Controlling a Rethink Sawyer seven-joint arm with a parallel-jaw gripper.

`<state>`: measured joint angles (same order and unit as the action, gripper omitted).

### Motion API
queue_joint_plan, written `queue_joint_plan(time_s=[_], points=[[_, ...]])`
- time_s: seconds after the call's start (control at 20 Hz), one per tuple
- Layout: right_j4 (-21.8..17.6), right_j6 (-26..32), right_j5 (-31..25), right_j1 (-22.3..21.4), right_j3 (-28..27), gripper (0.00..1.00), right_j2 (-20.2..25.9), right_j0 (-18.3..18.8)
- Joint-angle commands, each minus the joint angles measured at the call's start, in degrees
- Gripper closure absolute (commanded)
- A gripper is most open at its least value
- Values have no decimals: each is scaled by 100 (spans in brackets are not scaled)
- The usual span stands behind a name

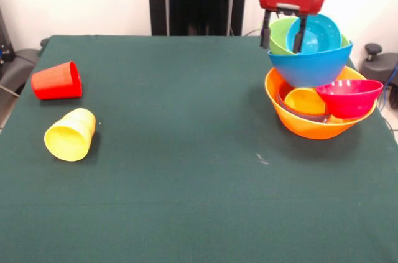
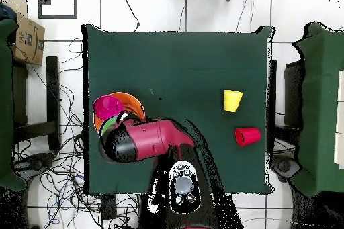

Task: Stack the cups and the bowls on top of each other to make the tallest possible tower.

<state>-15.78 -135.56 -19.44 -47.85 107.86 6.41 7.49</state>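
You have the jaws (image 1: 284, 34) parted over the tower (image 1: 320, 89), with one finger either side of the lime green bowl (image 1: 281, 34)'s rim where it meets the light-blue bowl (image 1: 317, 34). Both sit in the medium blue bowl (image 1: 310, 64), itself in the large orange bowl (image 1: 311, 127) just below the jaws. Across the counter (image 1: 186, 151), well apart from them, lie the red cup (image 1: 57, 81) and yellow cup (image 1: 70, 134).

Readable text: almost none

The cardboard box (image 2: 27, 38) at the overhead view's upper left edge carries dark printed marks, too small to make out. The cups, bowls, table and robot arm show no legible lettering or numbers.
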Motion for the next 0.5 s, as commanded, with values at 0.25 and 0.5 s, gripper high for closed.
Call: queue_joint_plan(time_s=[0.25,0.5], points=[[456,332,-1623,-730,-131,0,593,192],[752,605,-2831,-1169,-627,0,719,264]])
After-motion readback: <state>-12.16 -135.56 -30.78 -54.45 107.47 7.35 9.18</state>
